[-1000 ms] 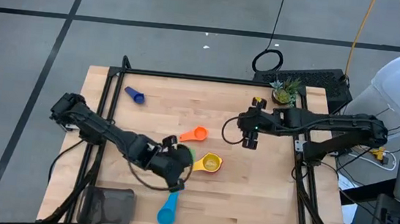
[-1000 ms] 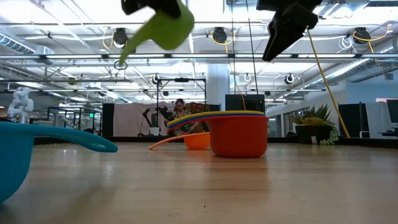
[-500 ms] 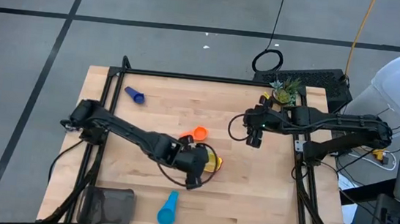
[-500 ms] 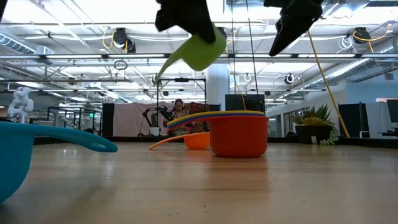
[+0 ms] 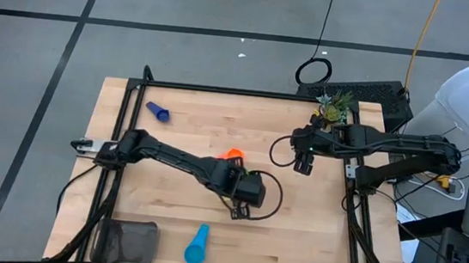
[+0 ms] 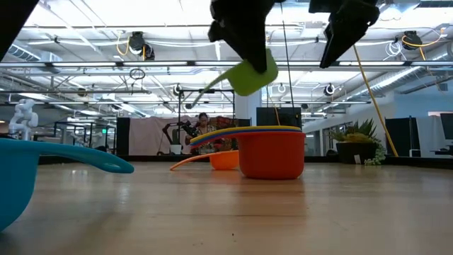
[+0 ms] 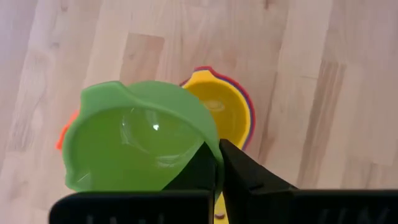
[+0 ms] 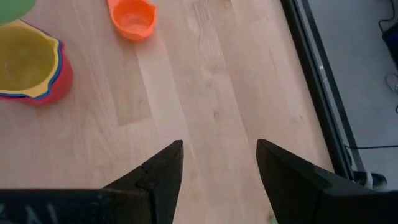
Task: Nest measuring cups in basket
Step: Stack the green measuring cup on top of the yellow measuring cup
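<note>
My left gripper [image 5: 246, 193] hangs over the middle of the table, shut on a green measuring cup [image 7: 134, 137]. Under it stands a stack of nested cups [image 6: 272, 152], red outside and yellow inside [image 7: 221, 112]; in the high view the gripper hides it. An orange cup [image 5: 232, 155] rests on the table just beyond the stack. A dark blue cup [image 5: 159, 111] lies at the far left and a light blue one [image 5: 197, 245] upright near the front edge. The basket [image 5: 127, 242] stands at the near left corner. My right gripper [image 5: 304, 164] hovers open to the right. My left gripper holds the green cup by its wall at the rim [image 7: 208, 146], one finger [image 7: 196, 171] inside the bowl and the other [image 7: 249, 177] outside. The fingers slant down from above. The cup hangs clear above the stack, tilted, its handle [image 6: 212, 88] pointing down and sideways.
A small potted plant [image 5: 333, 111] sits at the far right corner. Black frame rails run along the table's edges [image 5: 221, 90]. Bare wood lies between the stack and the right rail [image 8: 217, 81].
My left gripper has carried the green cup toward the table's right edge and a little down, from beside the stack to above it, and has turned somewhat. The cup stays lifted and tilted. My right gripper has drawn slightly toward the right edge, still open.
</note>
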`<state>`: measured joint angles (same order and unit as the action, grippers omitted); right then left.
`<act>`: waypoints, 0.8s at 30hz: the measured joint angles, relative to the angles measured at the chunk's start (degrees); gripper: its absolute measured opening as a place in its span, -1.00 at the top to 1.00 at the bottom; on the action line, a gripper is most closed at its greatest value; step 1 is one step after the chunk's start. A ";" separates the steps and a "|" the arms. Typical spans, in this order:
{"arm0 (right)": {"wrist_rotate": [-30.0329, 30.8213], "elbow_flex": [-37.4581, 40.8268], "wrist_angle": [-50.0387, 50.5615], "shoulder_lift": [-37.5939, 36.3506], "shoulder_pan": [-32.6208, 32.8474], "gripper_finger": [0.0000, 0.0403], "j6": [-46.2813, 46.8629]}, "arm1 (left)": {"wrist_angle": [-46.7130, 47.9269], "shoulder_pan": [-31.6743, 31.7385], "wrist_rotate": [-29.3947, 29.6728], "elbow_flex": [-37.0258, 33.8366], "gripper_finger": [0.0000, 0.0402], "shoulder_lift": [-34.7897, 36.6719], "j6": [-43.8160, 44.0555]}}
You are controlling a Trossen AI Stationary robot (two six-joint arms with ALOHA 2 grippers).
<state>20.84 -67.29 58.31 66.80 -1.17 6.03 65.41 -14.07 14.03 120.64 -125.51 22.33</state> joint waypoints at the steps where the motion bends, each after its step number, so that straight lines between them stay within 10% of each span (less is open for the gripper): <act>1: 0.00 0.00 0.72 -0.26 0.00 0.02 0.27 | -0.02 0.23 -0.59 0.33 0.97 -0.48 -0.15; 24: -0.09 3.86 -0.18 -2.70 0.04 0.03 3.82 | -2.37 0.22 -6.63 0.26 0.97 -5.21 -2.74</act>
<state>20.75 -63.43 58.13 64.10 -1.13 9.85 63.03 -13.85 7.40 120.90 -130.71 19.60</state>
